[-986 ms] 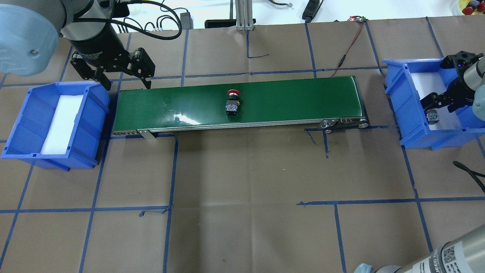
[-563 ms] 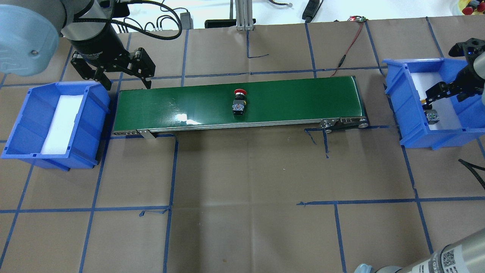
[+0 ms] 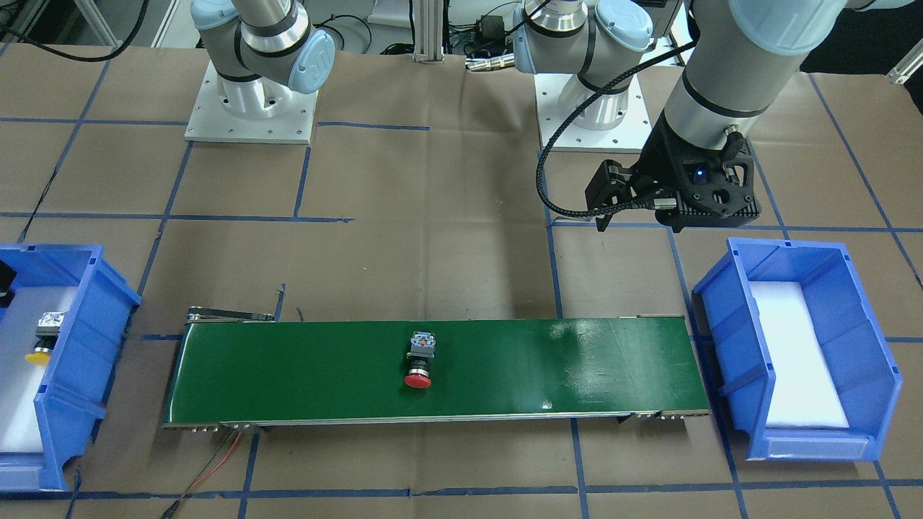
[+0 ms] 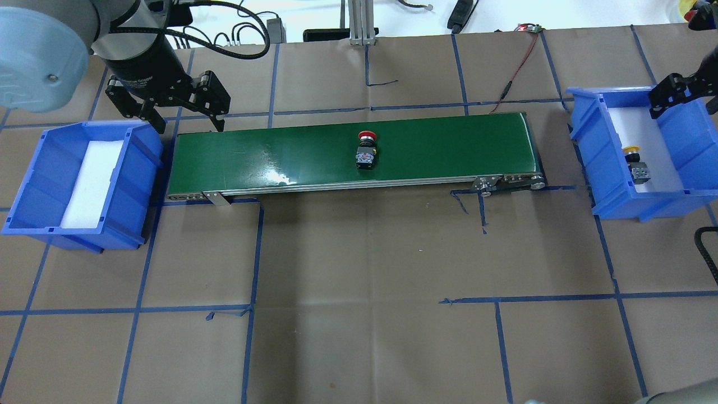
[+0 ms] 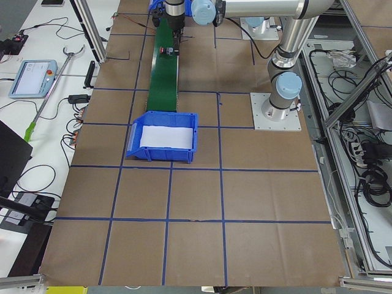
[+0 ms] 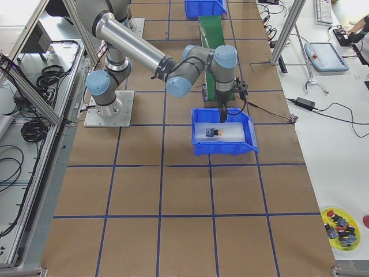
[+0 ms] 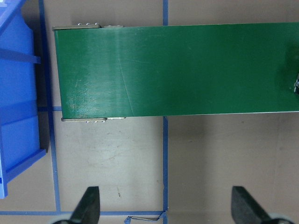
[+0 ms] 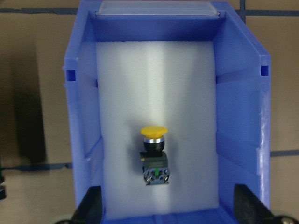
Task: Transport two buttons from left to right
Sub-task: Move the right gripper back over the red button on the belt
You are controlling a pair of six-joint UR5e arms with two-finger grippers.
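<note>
We see the red button lying on its side on the green conveyor belt, slightly right of mid-belt, cap toward the far edge; yellow button lies on white foam in the right blue bin, near end, cap pointing far; left pincer hovers at the belt's far left corner, released, fingers spread, holding nothing; right pincer hangs over the right bin's far part, also released; left blue bin sits on the surface just left of the belt.

overhead, front views oppose, share conveyor; 2 wrist cams look down
</note>
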